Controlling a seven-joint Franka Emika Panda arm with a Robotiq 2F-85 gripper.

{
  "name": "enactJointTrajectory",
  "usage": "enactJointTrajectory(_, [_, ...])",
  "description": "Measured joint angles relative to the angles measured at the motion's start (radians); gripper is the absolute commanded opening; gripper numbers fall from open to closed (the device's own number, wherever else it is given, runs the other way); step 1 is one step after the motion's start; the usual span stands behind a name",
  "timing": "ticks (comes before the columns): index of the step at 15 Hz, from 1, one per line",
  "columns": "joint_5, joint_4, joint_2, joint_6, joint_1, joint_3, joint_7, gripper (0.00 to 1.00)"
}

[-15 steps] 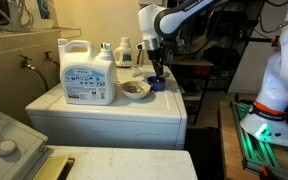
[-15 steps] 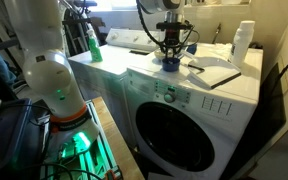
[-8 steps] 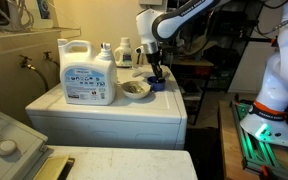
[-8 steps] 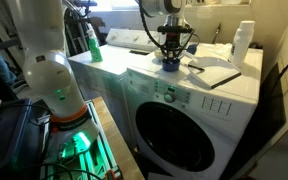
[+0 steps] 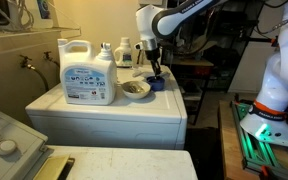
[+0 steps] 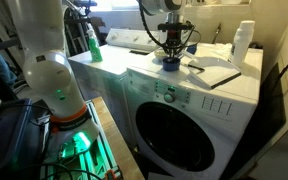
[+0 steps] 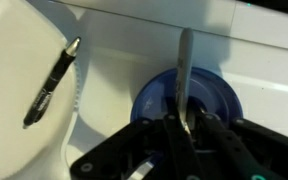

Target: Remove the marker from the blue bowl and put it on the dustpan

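Washer top (image 5: 104, 108), marker (image 7: 185, 70) held slanted in hand (image 7: 187, 128), over blue bowl (image 7: 152, 100)

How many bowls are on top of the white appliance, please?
2. The blue bowl sits under the gripper; the pale bowl stands beside it, nearer the detergent jug. More could hide behind the jug.

Blue bowl (image 7: 149, 100); pale grey marker (image 7: 186, 60); whitish dustpan (image 7: 14, 45); white jug (image 5: 87, 72).
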Motion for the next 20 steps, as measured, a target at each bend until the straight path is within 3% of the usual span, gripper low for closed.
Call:
enactJointTrajectory(5, [0.017,-0.001,-0.112,-0.034,-0.034,-0.045,0.134,0.04])
enactJointTrajectory(8, [0.035,0.021,-0.107,-0.033,-0.073,-0.087,0.205,0.04])
enactJointTrajectory(15, [0.146,0.213,0.080,-0.015,-0.122,-0.140,0.429,0.04])
enactJointTrajectory(20, [0.094,0.329,0.214,0.038,-0.111,-0.170,0.626,0.04])
